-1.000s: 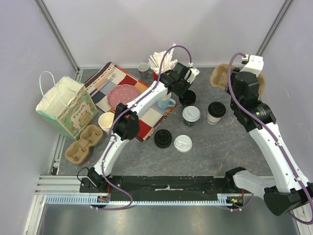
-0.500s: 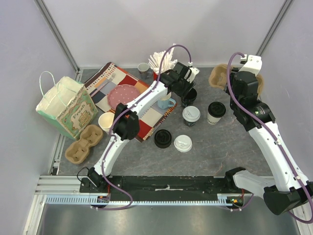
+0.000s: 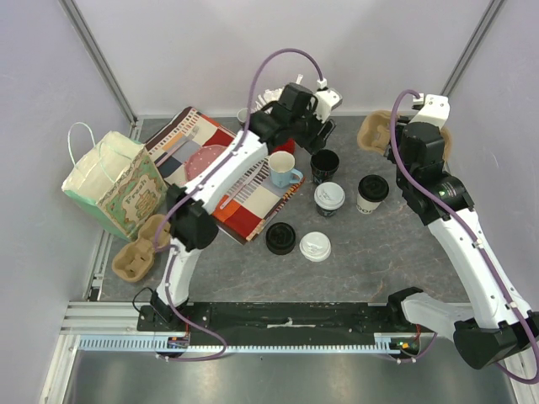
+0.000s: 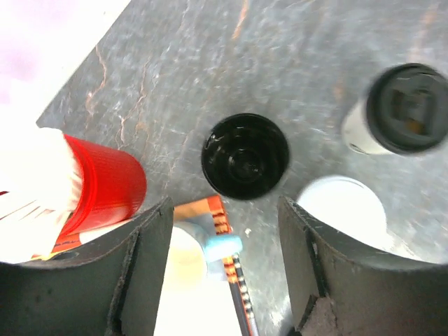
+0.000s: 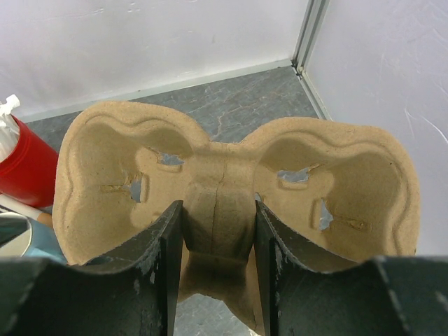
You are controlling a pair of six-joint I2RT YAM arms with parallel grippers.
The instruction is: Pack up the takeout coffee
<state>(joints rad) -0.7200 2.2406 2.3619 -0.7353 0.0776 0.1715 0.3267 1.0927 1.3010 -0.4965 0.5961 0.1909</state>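
Right gripper (image 5: 217, 213) clamps the central ridge of the brown moulded-pulp two-cup carrier (image 5: 343, 175). The carrier is best laid flat beside the white-lidded paper cup (image 3: 329, 199) and black-lidded paper cup (image 3: 372, 192), which stand mid-table. Left gripper (image 4: 224, 213), a second ago shut low at the glossy black mug (image 4: 245, 155), now hangs open above it.

White arms (image 3: 476, 257) with black joints (image 3: 195, 227), looping purple cables (image 3: 289, 51) and dark grey fingers (image 4: 140, 280).
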